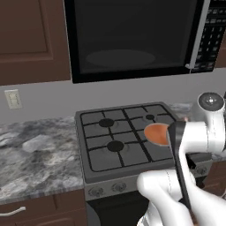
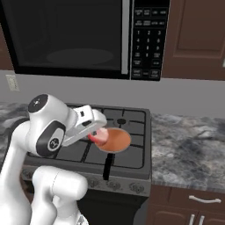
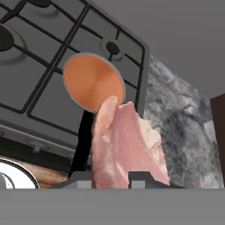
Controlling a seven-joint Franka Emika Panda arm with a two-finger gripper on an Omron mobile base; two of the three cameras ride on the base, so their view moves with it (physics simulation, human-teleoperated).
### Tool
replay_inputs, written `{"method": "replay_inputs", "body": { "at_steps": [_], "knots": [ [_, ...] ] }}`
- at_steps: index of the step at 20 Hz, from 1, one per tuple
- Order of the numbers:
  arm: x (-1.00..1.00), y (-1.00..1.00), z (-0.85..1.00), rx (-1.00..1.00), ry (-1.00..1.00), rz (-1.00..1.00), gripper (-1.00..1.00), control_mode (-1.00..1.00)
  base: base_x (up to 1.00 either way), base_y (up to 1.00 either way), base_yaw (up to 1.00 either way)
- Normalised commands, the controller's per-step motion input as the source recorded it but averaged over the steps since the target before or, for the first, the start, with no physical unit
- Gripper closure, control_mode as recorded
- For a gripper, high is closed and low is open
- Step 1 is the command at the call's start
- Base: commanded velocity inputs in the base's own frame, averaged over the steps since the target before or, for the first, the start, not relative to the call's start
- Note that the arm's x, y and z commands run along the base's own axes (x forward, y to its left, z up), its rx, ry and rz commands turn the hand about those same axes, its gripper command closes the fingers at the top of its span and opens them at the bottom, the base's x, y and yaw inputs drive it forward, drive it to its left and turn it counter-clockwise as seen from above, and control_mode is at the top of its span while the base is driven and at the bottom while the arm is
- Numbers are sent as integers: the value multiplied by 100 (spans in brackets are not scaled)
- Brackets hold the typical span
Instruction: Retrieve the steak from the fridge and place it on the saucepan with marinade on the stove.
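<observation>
Steak [image 3: 125,149], grasped in the gripper [image 3: 110,178], hangs above the stove [image 1: 123,132] beside the saucepan [image 3: 93,82] of marinade [image 2: 117,139]; lowering and release remain.

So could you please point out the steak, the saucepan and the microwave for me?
steak [image 3: 125,149]: hand view, middle of the pink slab.
saucepan [image 3: 90,81]: hand view, centre of its orange-brown inside.
microwave [image 2: 79,35]: right base view, dark door glass.

Light is even and soft, without strong shadows. The rendered pictures look a little blurred. The microwave door [image 1: 132,35] at 12 o'clock shows a faint pale reflection.
</observation>
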Motion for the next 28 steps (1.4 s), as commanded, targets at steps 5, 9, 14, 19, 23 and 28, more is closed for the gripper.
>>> {"method": "replay_inputs", "body": {
  "at_steps": [5,9,14,19,23,28],
  "knots": [
    [21,19,-50,0,9,0,100,-100,0,0,0],
    [18,14,-46,0,-4,0,100,-100,0,0,0],
    [9,0,-48,0,-15,0,100,-100,0,0,0],
    [22,0,-42,0,-12,0,100,-100,0,0,0],
    [40,0,-40,0,-6,0,100,-100,0,0,0],
    [39,0,-34,0,-2,0,100,-100,0,0,0]
  ]
}}
